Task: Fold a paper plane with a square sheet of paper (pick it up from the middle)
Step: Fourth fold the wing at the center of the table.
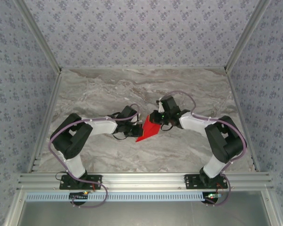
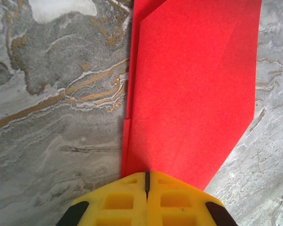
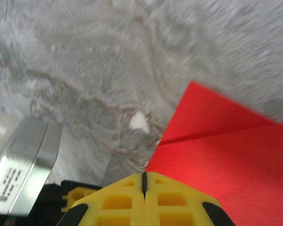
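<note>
The red paper (image 1: 148,130) is partly folded, with creased layers and a pointed lower end, and sits tilted between the two grippers at the middle of the table. My left gripper (image 1: 133,129) is at its left side. In the left wrist view the yellow jaws are shut, and the layered paper (image 2: 188,89) runs out from them over the marble. My right gripper (image 1: 156,119) is at the paper's upper right end. Its jaws are shut too, and the red paper (image 3: 226,150) starts right at their slit and spreads to the right.
The grey marble tabletop (image 1: 132,87) stretches beyond the grippers, with patterned walls and metal rails around it. A silver and black part of the left arm (image 3: 23,165) lies close to the right gripper's left side. Both arm bases (image 1: 80,181) stand at the near edge.
</note>
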You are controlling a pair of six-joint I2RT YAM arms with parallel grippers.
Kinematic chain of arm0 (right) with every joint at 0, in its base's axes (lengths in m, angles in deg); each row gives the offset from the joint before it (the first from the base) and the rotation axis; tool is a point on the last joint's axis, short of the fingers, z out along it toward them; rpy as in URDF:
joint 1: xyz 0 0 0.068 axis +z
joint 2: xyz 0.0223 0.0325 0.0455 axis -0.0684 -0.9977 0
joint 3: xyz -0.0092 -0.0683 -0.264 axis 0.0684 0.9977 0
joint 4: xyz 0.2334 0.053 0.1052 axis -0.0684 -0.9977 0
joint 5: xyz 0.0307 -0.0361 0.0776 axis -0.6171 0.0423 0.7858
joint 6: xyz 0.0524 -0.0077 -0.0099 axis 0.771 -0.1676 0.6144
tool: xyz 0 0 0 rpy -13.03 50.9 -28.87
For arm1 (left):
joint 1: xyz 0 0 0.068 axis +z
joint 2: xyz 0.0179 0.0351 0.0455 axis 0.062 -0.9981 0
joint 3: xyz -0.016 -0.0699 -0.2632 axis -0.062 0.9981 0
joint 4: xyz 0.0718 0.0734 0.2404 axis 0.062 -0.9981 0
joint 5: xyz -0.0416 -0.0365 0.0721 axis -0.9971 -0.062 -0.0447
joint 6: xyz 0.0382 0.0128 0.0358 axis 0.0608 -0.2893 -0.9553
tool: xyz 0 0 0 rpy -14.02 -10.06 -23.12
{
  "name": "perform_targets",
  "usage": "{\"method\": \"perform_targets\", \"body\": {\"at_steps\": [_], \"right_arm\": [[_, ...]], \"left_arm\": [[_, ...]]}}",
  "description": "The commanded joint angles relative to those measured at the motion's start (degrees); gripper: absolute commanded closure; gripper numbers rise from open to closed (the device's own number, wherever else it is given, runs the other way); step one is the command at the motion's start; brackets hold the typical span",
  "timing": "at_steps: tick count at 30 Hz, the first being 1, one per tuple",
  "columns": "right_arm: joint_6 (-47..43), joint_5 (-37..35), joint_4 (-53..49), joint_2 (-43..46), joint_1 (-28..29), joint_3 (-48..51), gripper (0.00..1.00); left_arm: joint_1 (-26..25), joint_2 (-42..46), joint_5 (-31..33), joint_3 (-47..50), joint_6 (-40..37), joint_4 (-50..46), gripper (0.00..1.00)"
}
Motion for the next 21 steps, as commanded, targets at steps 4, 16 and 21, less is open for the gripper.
{"method": "perform_targets", "body": {"at_steps": [4, 16, 21], "right_arm": [[2.64, 1.89, 2.21, -7.35, 1.89, -1.45, 1.0], [-0.74, 0.82, 1.21, -9.33, -13.6, 0.72, 1.0], [-5.16, -0.05, -3.13, -4.52, -16.19, -0.96, 1.0]], "left_arm": [[-1.46, -5.85, 6.71, 4.29, 0.02, -10.81, 1.0], [-1.99, -5.11, 6.24, 6.02, 0.25, -10.09, 1.0], [-2.2, -4.96, 6.14, 5.79, 0.81, -9.5, 1.0]]}}
